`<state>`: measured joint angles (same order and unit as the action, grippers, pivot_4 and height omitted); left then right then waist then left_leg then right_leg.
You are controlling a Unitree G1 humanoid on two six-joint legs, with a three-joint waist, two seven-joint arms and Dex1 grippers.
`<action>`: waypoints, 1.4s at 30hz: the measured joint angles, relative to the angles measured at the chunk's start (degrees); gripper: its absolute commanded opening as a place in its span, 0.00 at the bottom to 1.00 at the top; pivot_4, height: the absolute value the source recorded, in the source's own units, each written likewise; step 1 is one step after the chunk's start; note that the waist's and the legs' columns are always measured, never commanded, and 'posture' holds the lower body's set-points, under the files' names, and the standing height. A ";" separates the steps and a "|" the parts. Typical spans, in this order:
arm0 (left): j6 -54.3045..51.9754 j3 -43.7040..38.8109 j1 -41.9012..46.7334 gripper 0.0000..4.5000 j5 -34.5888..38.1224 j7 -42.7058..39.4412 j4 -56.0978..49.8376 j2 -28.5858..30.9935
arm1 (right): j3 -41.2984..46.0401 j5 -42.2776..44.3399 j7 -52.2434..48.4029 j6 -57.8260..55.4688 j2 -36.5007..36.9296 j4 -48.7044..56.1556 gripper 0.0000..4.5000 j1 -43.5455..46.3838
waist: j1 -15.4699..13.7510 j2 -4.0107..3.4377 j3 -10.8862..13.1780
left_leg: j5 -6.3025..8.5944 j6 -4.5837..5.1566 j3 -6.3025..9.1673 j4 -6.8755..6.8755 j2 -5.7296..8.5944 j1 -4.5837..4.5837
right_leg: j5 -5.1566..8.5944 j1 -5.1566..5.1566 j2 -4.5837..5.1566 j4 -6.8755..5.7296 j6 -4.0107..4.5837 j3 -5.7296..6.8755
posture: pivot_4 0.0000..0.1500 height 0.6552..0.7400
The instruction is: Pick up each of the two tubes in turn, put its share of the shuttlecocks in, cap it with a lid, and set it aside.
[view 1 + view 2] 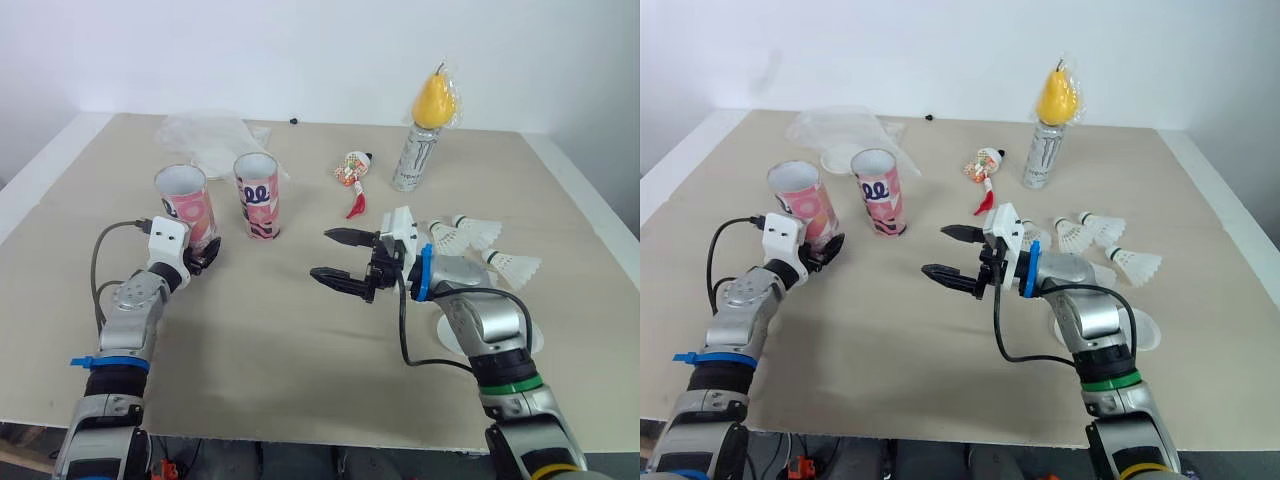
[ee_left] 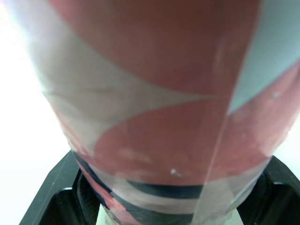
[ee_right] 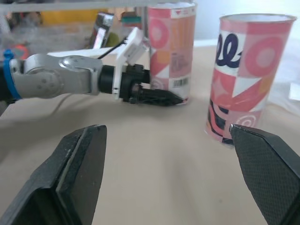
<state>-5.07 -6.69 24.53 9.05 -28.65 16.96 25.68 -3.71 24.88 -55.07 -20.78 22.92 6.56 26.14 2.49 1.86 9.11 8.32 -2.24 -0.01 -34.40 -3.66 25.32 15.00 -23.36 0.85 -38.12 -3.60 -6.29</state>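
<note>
Two pink patterned tubes stand open-topped on the table, the left tube and the right tube. My left gripper is shut on the base of the left tube, which sits between its fingers. My right gripper hovers open and empty over the table middle, pointing toward the tubes. Several white shuttlecocks lie behind my right arm. White flat lids lie partly hidden under that forearm.
A silver drink can with a yellow pear on top stands at the back right. A small ornament with a red tassel lies mid-table behind my right gripper. A clear plastic bag lies behind the tubes.
</note>
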 measured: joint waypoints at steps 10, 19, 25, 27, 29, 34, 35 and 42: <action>-6.46 12.38 -1.83 0.68 -0.28 -20.41 -17.65 11.70 | 9.67 4.36 25.12 -18.49 -0.16 30.33 1.00 -17.72 | 0.01 0.01 0.00 | 0.08 -0.10 0.08 0.00 -0.02 0.02 | 0.32 -0.01 0.02 0.00 -0.06 0.09 | 1.00 1.00; -13.33 26.89 7.97 0.68 -4.56 -34.32 -20.00 13.29 | 14.87 3.67 41.87 -29.80 -2.91 43.38 1.00 -27.85 | 0.05 -0.03 0.01 | 0.05 -0.05 0.05 -0.08 0.00 0.04 | 0.47 0.00 0.04 -0.02 0.09 0.05 | 1.00 1.00; -15.80 31.82 16.45 0.68 -7.11 -41.31 -15.18 11.37 | 16.10 6.77 47.16 -36.36 -6.40 45.87 1.00 -32.06 | 0.10 -0.02 0.00 | 0.05 -0.01 0.13 -0.12 0.01 0.06 | 0.52 0.06 0.00 -0.02 0.08 0.06 | 1.00 1.00; -16.10 32.64 17.82 0.68 -8.05 -42.25 -14.37 11.00 | 15.98 6.69 48.04 -36.52 -6.75 44.38 1.00 -31.90 | 0.09 -0.05 -0.01 | 0.05 0.00 0.13 -0.12 0.02 0.06 | 0.52 0.07 0.02 -0.02 0.08 0.05 | 1.00 1.00; -16.33 32.85 18.71 0.68 -8.54 -42.86 -13.41 10.43 | 15.90 5.82 48.34 -36.38 -6.51 42.17 1.00 -30.89 | 0.08 -0.05 -0.01 | 0.04 0.02 0.15 -0.15 0.04 0.06 | 0.51 0.10 0.02 -0.02 0.08 0.05 | 1.00 1.00; -16.68 32.98 19.22 0.68 -9.89 -43.13 -13.13 9.13 | 15.82 4.07 48.84 -34.22 -6.53 35.24 1.00 -26.57 | -0.10 -0.08 -0.03 | -0.02 0.11 0.21 -0.15 0.11 0.06 | 0.51 0.15 0.02 -0.02 0.07 0.04 | 1.00 1.00; -16.69 32.97 19.22 0.68 -10.07 -43.13 -13.16 9.09 | 15.76 3.92 48.83 -33.98 -6.52 34.47 1.00 -26.20 | -0.13 -0.08 -0.03 | -0.02 0.11 0.21 -0.15 0.11 0.06 | 0.51 0.16 0.02 -0.02 0.07 0.04 | 1.00 1.00; -18.25 32.93 18.81 0.68 -10.84 -42.91 -15.03 8.86 | 15.07 1.72 48.52 -30.68 -6.53 26.65 1.00 -22.57 | -0.20 -0.10 -0.04 | -0.03 0.12 0.24 -0.15 0.15 0.08 | 0.50 0.18 0.02 -0.02 0.03 0.03 | 1.00 1.00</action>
<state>-23.32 26.24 43.34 -1.79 -71.57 1.92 34.54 11.36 26.60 -6.55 -51.46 16.38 33.21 3.56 2.28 1.77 9.07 8.29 -2.12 0.22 -34.56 -3.51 25.40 15.51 -23.18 0.87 -38.14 -3.57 -6.27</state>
